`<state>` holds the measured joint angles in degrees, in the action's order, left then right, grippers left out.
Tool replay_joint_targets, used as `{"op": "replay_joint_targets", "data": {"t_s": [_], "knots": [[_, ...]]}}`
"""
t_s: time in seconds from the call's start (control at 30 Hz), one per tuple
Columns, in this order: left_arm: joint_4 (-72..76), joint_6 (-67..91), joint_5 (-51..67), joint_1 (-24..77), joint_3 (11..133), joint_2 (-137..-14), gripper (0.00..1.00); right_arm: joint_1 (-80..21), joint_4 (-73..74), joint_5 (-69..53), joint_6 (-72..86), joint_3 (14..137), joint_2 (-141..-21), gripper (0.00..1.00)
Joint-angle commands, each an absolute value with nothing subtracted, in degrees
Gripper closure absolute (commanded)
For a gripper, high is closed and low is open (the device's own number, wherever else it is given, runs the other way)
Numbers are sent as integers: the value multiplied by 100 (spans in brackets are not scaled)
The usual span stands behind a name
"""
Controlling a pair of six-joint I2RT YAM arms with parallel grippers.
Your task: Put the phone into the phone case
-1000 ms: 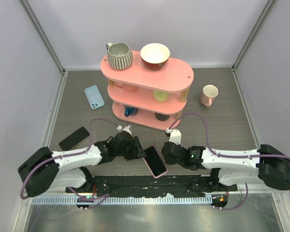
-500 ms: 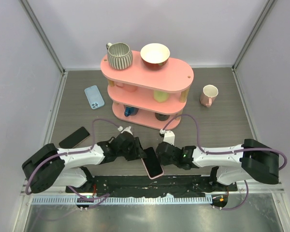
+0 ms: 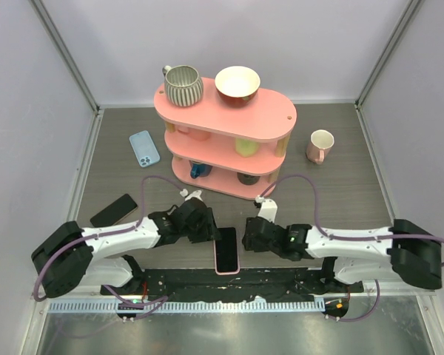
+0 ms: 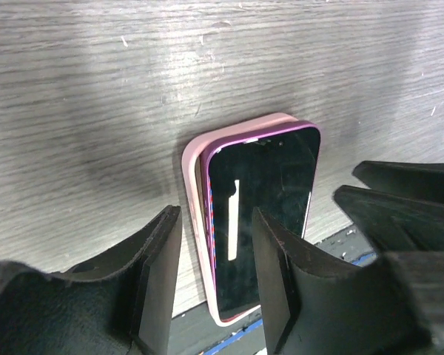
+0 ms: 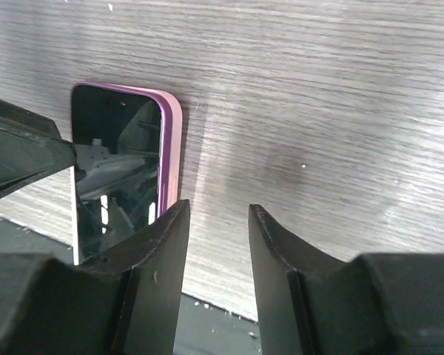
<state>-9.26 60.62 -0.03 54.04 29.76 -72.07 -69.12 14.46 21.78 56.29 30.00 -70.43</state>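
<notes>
Where the phone case [image 4: 192,177] seemingly overhangs the table edge [image 5: 216,287], left end effector [image 4: 214,222] and right end effector [image 5: 218,222] gape.

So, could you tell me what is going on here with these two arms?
Both arms are bent over a purple phone lying screen up in a pink phone case at the near edge of the table. The left gripper straddles one long edge, the right gripper hovers beside the other, both open. The phone looks not quite seated.
</notes>
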Motion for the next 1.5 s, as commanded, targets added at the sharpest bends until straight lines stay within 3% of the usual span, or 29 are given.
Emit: {"op": "replay_joint_targets", "data": {"t_s": [0.0,0.23,0.33,1.0,1.47], "knots": [[-1196,5871,-18,5432,3059,-6734,53,-6882,1819,2330,6011,2795,-6076,55],[-923,6125,510,5432,2831,-6759,53,-7101,677,1652,6047,2391,-5738,35],[-800,6275,475,5432,2716,-6803,55,-7277,520,1758,6126,2452,-6037,33],[-114,6697,835,5414,2338,-6988,66,-7629,-175,2101,6284,2707,-7365,29],[746,6820,1467,5229,2110,-7145,71,-7295,-1801,1477,6064,2110,-6530,27]]}}
